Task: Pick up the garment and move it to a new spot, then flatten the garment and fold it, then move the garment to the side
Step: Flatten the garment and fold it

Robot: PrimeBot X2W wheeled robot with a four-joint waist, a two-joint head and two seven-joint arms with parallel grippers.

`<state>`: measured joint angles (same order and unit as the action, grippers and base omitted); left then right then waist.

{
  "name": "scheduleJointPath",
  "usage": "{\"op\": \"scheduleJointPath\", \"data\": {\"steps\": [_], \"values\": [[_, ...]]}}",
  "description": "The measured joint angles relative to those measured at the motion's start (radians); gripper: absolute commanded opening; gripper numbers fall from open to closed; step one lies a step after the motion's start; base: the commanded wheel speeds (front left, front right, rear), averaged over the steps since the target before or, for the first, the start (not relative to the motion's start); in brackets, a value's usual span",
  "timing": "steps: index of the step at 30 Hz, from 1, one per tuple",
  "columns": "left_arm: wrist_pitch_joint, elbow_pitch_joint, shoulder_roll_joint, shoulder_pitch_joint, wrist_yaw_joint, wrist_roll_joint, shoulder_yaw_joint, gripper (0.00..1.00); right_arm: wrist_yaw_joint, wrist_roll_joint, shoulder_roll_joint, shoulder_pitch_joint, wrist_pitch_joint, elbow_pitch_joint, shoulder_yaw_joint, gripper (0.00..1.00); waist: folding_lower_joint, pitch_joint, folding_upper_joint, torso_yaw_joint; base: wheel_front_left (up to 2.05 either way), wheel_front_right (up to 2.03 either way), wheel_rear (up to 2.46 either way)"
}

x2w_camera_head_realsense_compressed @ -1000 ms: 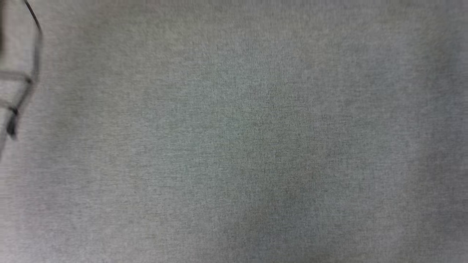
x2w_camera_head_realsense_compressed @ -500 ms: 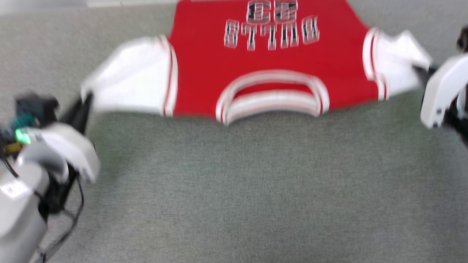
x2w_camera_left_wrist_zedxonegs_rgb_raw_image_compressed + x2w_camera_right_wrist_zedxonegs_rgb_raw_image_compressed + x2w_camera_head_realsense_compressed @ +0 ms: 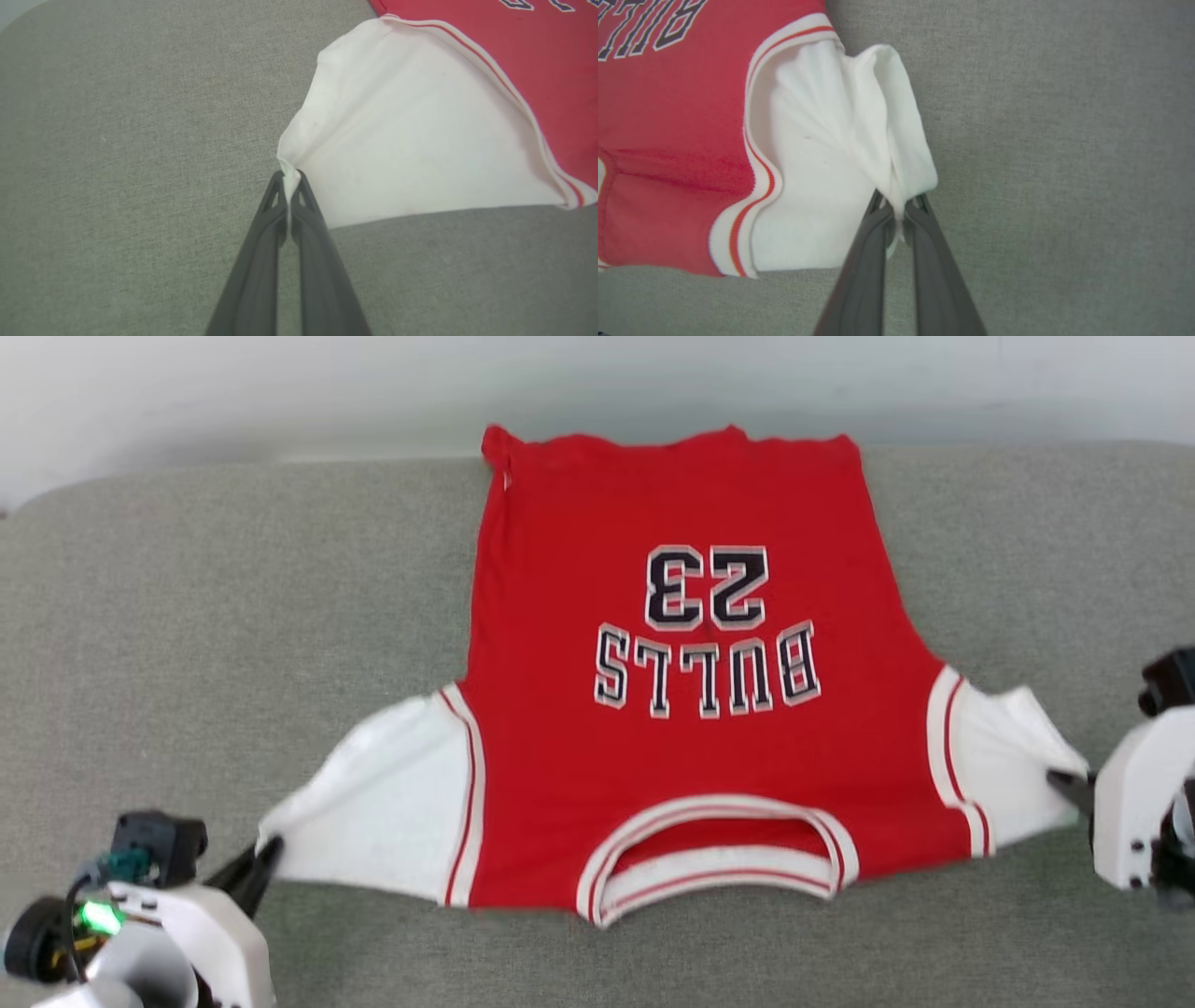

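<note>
Presently, one red jersey-style T-shirt [image 3: 691,747] with white sleeves, lettered "BULLS 23", lies spread on the grey cloth-covered surface [image 3: 233,616], hem at its far edge. Two pincers: left pincer [image 3: 269,847] and right pincer [image 3: 1060,777], each clamped tight on a sleeve tip.

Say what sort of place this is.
Likely an indoor garment-folding test setup, perhaps a lab: a grey fabric-covered surface, a plain pale wall behind it, and a jersey spread out, pinched at either side by the left gripper and right gripper.
</note>
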<state>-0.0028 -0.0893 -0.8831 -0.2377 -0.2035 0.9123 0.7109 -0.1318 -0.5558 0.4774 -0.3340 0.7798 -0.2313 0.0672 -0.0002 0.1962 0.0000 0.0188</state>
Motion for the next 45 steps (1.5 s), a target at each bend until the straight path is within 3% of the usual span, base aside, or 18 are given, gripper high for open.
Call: {"op": "scheduleJointPath", "data": {"steps": [11,21,22,23,31,37,45], "values": [[0.057,0.163,-0.052,0.202,-0.052,0.102,0.036,0.0,0.0,-0.043,-0.01,0.27,0.156,0.174,-0.106,0.0,0.0,-0.049,0.0,-0.015,0.0,0.0,0.0],[0.06,0.238,-0.032,0.228,-0.039,0.132,0.041,0.0,0.001,-0.028,-0.04,0.334,0.192,0.249,-0.146,0.0,0.0001,-0.037,0.0,-0.016,0.0,0.0,0.0],[0.056,0.251,-0.03,0.226,-0.034,0.132,0.04,0.0,0.001,-0.031,-0.041,0.331,0.192,0.261,-0.152,0.55,0.0001,-0.032,0.0,-0.014,0.0,0.0,0.0],[0.055,0.266,-0.029,0.223,-0.034,0.132,0.037,0.0,0.001,-0.037,-0.043,0.324,0.201,0.27,-0.157,1.0,0.0001,-0.027,0.0,-0.011,0.0,0.0,0.0],[0.043,0.456,-0.056,0.216,-0.065,0.128,0.015,0.0,0.001,-0.016,-0.027,0.143,0.242,0.413,-0.191,1.0,0.0002,0.044,0.0,0.03,0.0,0.0,0.0],[0.038,0.56,-0.087,0.224,-0.072,0.105,0.01,0.0,0.001,0.014,-0.052,-0.055,0.324,0.428,-0.192,1.0,0.0003,0.113,0.0,0.074,0.0,0.0,0.0],[0.059,0.642,-0.07,0.124,-0.042,0.022,0.02,0.0,0.001,0.184,-0.075,-0.456,0.518,0.221,-0.257,1.0,0.0005,0.275,0.0,0.176,0.0,0.0,0.0]]}}
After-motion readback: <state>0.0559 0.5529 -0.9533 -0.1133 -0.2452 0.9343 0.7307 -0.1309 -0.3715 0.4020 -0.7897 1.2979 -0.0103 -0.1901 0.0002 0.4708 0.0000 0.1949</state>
